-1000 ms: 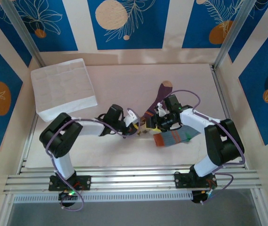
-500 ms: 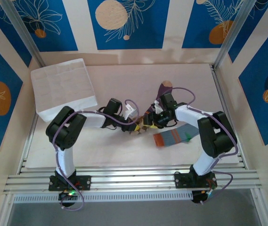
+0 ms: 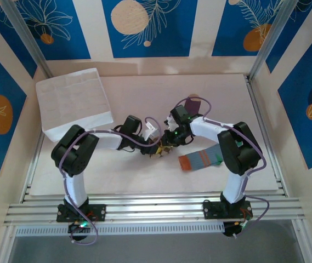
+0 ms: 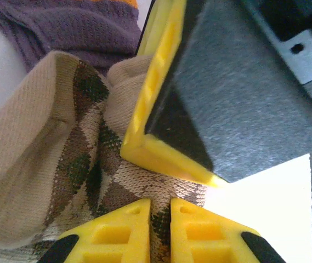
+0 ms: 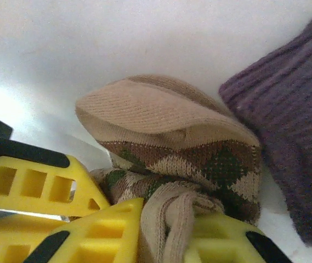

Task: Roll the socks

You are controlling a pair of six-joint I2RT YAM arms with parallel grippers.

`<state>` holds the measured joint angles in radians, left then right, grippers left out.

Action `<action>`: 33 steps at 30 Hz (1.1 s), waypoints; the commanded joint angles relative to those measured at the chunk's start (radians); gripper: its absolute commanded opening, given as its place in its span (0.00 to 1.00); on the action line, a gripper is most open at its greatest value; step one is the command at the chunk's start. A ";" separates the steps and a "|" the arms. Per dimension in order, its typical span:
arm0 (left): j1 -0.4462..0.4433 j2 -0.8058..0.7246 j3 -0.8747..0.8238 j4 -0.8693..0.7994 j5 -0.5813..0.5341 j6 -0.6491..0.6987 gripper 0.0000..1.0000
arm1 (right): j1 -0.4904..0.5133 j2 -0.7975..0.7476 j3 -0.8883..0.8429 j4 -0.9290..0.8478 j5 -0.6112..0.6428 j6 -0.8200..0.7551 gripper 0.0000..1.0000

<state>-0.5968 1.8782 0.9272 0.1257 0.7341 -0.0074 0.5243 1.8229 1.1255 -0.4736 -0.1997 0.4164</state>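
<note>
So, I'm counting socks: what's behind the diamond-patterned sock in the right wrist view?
The purple sock, beside and behind the diamond-patterned sock. Anything under it is covered.

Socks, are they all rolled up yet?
Not yet. None looks finished. In hand: the brown diamond sock is half bunched up, pinched by the left pincer and the right pincer. Left to do: the blue-grey striped sock lies flat, and the purple sock beside the bundle looks unrolled too.
</note>
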 commanded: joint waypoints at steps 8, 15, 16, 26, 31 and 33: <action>-0.167 -0.118 -0.179 -0.143 -0.287 0.164 0.22 | 0.111 -0.046 -0.082 -0.217 0.071 0.056 0.11; -0.242 -0.208 -0.271 -0.014 -0.364 0.251 0.29 | 0.120 0.000 -0.071 -0.272 0.075 0.060 0.10; -0.247 -0.222 -0.277 0.000 -0.364 0.265 0.29 | 0.119 0.005 -0.066 -0.276 0.074 0.057 0.10; -0.264 -0.431 -0.392 0.158 -0.457 0.378 0.36 | 0.115 0.066 -0.026 -0.312 0.067 0.042 0.09; -0.275 -0.537 -0.510 0.328 -0.515 0.416 0.38 | 0.115 0.075 0.009 -0.335 0.066 0.041 0.09; -0.302 -0.558 -0.539 0.367 -0.555 0.455 0.38 | 0.117 0.073 0.014 -0.334 0.061 0.044 0.09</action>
<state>-0.8669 1.3487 0.4259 0.3824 0.2428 0.3767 0.6292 1.8462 1.1584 -0.7361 -0.1837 0.4648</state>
